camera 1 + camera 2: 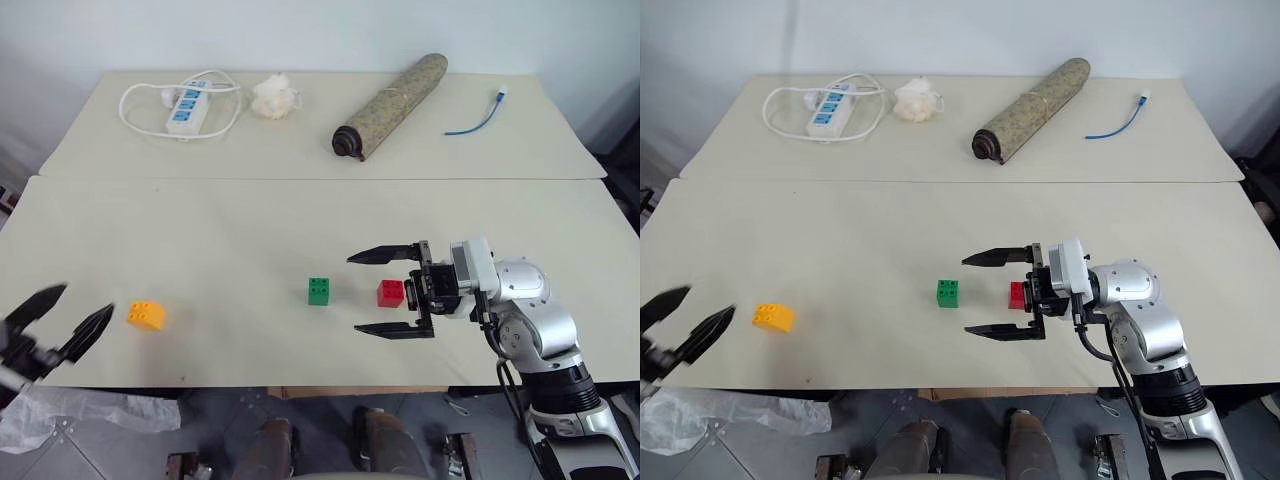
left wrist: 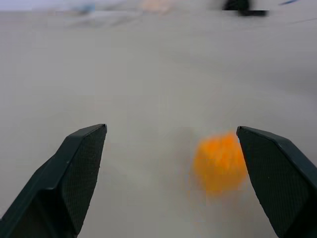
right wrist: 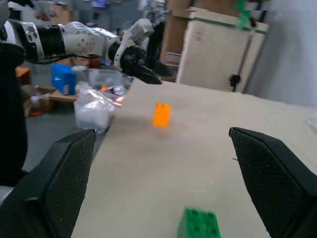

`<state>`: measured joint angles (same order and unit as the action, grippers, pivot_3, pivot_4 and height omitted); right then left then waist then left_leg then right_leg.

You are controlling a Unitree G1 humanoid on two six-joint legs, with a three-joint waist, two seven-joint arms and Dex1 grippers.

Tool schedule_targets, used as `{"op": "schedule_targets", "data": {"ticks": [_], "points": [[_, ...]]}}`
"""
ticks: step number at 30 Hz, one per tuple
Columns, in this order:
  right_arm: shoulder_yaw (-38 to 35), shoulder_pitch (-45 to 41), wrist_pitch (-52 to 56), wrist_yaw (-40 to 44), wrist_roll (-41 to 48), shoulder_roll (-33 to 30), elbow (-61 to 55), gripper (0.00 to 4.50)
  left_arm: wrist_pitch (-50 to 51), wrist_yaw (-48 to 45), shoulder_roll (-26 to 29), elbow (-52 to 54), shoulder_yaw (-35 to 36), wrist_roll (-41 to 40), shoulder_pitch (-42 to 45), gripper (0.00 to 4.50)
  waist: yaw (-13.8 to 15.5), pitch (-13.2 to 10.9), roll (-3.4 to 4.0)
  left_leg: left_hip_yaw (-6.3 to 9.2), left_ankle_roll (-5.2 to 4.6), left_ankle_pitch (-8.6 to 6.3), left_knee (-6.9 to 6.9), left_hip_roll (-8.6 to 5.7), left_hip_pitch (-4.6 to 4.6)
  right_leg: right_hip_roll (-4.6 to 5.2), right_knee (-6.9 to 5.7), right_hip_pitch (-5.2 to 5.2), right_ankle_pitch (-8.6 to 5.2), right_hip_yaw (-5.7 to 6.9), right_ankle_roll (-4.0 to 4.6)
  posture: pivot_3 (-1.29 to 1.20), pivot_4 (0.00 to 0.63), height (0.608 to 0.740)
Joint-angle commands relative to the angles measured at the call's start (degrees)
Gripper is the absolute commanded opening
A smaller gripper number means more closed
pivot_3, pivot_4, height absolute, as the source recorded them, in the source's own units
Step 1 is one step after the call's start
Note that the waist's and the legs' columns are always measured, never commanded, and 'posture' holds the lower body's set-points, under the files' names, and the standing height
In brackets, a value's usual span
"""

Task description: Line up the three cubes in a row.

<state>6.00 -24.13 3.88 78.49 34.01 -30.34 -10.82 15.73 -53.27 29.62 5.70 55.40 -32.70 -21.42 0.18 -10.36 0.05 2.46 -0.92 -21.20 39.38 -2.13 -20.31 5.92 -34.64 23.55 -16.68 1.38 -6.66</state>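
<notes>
Closest to me, at the near left edge of the table (image 1: 250,215), my left gripper (image 1: 62,320) hangs with its two black fingers spread wide and nothing between them. Just beyond its tips and a little toward the middle lies the yellow-orange cube (image 1: 146,315), flat on the table and apart from my fingers; my left wrist camera shows it as an orange blur near one finger, not touched.

Over on my right, my right gripper (image 1: 388,292) points across the table toward my left, level with the surface, its fingers spread wide. The red cube (image 1: 391,292) sits below my raised gripper, and neither finger touches it; it rests on the table, not pinched. Just past my fingertips stands the green cube (image 1: 319,290), studs up, near the red one with a small gap between them. The yellow-orange cube lies well apart from that pair, slightly nearer to me than they are. From my right wrist camera I see the green cube low between my fingers, the orange one farther along, and my left gripper beyond it.

Farther back, across a seam in the tabletop, lie a white power strip (image 1: 185,109) with its looped cord, a crumpled white wad (image 1: 274,97), a rolled mat (image 1: 392,104) lying on a slant, and a blue cable (image 1: 478,116).
</notes>
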Motion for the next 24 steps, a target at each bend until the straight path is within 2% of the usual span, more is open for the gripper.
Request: {"op": "schedule_targets", "data": {"ticks": [1, 4, 8, 12, 15, 17, 20, 24], "points": [[0.4, -0.8, -0.5, 1.1, 0.3, 0.4, -1.1, 4.5, -0.8, -0.4, -2.3, 1.0, 3.6, -3.6, -6.4, 4.47, 0.2, 0.0, -0.09, 0.01, -0.01, -0.03, 0.0, 0.0, 0.0, 0.01, 0.04, -0.01, -0.01, 0.01, 0.01, 0.0, 0.15, 0.74], [0.7, -1.6, -1.3, 1.5, -0.5, 0.8, 0.1, 4.5, -3.0, -1.7, -5.7, 8.0, 0.2, -2.8, -12.7, 4.47, 0.5, 0.0, -0.13, 0.03, -0.11, -0.1, 0.0, -0.06, 0.01, 0.15, 0.1, -0.08, -0.01, 0.01, 0.02, 0.0, 0.15, 0.74], [1.3, -2.7, -2.3, 3.5, -1.1, 1.5, 2.7, 4.5, -4.3, 0.2, -7.8, 14.1, -6.5, -1.0, -14.3, 4.47, 0.8, 0.1, -0.13, 0.03, -0.12, -0.12, -0.02, -0.11, 0.06, 0.23, 0.1, -0.11, -0.01, 0.01, 0.02, 0.0, 0.15, 0.74], [1.3, -3.4, -2.4, 5.2, -0.8, 1.5, 4.2, 4.5, -2.1, 7.4, -9.8, 18.3, -11.5, -2.5, -10.7, 4.47, 0.5, 0.0, -0.13, 0.0, -0.09, -0.11, -0.16, -0.1, 0.09, 0.21, 0.1, -0.07, -0.02, 0.01, 0.03, 0.0, 0.15, 0.74], [1.3, -3.4, -1.9, 5.9, -0.6, 1.4, 4.5, 4.5, -2.0, 11.6, -9.6, 18.0, -17.1, 3.0, -8.9, 4.47, 0.2, 0.1, -0.12, 0.01, -0.06, -0.11, -0.18, -0.09, 0.09, 0.16, 0.06, -0.02, -0.02, 0.03, 0.03, 0.0, 0.15, 0.74], [1.3, -3.2, -1.8, 5.9, -0.7, 1.3, 4.3, 4.5, -2.3, 15.3, -9.9, 16.2, -18.5, 5.2, -7.1, 4.47, -0.1, 0.1, -0.12, 0.0, -0.06, -0.11, -0.19, -0.1, 0.08, 0.11, 0.05, -0.01, -0.02, 0.03, 0.03, 0.0, 0.15, 0.74], [1.0, -2.9, -1.4, 5.8, -0.7, 1.1, 4.0, 4.5, -0.6, 19.5, -10.7, 16.0, -18.9, 4.1, -5.5, 4.47, -0.4, 0.1, -0.12, -0.03, -0.04, -0.12, -0.18, -0.07, 0.08, 0.04, 0.03, 0.0, -0.02, 0.02, 0.03, 0.0, 0.15, 0.74], [0.7, -1.6, -1.3, 5.1, -1.0, 0.5, 3.4, 4.5, 0.1, 23.6, -11.5, 15.6, -23.0, 6.6, -2.7, 4.47, -0.3, 0.1, -0.12, -0.03, -0.02, -0.13, -0.18, -0.06, 0.08, 0.02, 0.02, 0.02, -0.02, 0.02, 0.03, 0.0, 0.15, 0.74]]}}
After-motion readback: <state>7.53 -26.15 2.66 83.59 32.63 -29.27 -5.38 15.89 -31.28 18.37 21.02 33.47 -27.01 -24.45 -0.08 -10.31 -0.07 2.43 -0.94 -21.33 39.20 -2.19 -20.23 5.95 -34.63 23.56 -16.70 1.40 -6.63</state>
